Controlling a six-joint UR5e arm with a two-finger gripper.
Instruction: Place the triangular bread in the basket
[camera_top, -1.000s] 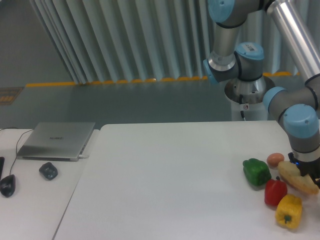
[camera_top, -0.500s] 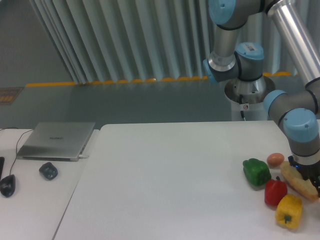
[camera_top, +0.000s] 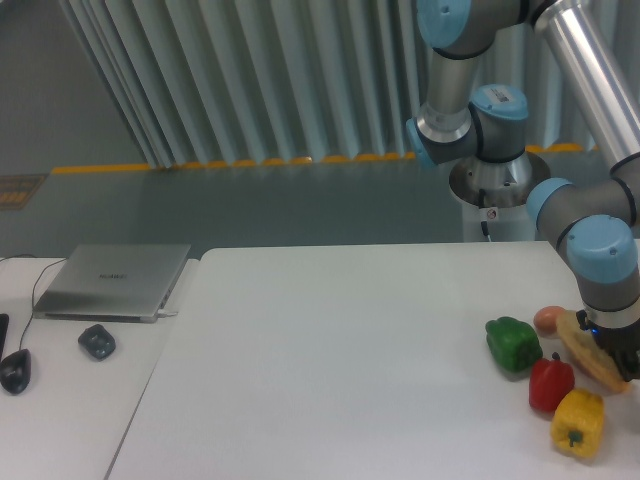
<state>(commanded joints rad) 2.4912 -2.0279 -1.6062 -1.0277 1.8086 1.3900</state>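
Note:
The triangular bread (camera_top: 583, 352), a tan golden-brown wedge, is tilted at the table's right edge, just above the red pepper (camera_top: 550, 384). My gripper (camera_top: 612, 352) comes down from the blue-capped wrist and is shut on the bread's right side. Its fingers are mostly hidden behind the bread and cut off by the frame edge. The basket is out of view.
A green pepper (camera_top: 513, 343), a small orange-brown ball (camera_top: 547, 319) and a yellow pepper (camera_top: 577, 422) crowd around the bread. On the side table at left lie a laptop (camera_top: 113, 280) and two mice (camera_top: 97, 341). The white table (camera_top: 340, 380) stretches leftward.
The bread has tilted and shifted slightly up and to the left as the gripper closed, and now partly covers the orange ball. The peppers have not moved.

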